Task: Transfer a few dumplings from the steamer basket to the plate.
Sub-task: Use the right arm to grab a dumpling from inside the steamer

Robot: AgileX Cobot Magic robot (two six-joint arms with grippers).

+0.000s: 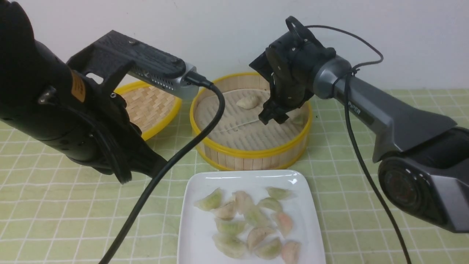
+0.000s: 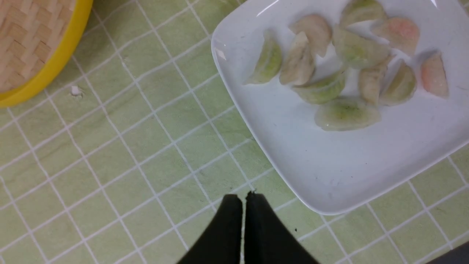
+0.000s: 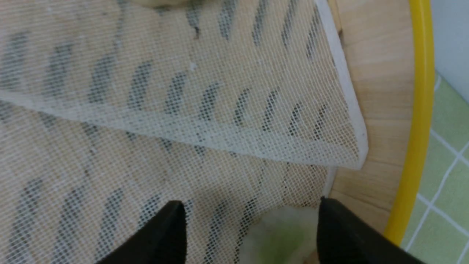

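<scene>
Pick step: right tool [image 3: 249, 209] stood wide astride pale green pleated dumpling [image 3: 278, 234] in yellow-rimmed bamboo steamer basket [image 1: 253, 153]; nxt needed squeeze, lift to glossy white square plate [image 1: 198, 238].

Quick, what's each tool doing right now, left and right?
Left tool: closed, holding nothing.
Right tool: open, tips either side of a green dumpling in the steamer basket, not gripping it.

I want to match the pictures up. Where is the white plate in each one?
Front view: the plate lies nearest the camera, in front of the steamer basket.
Left wrist view: the plate lies near the shut left gripper, dumplings on it.
Right wrist view: not in it; mostly the steamer basket's inside shows.
Shared landmark: the green checked tablecloth, in all three.
</scene>
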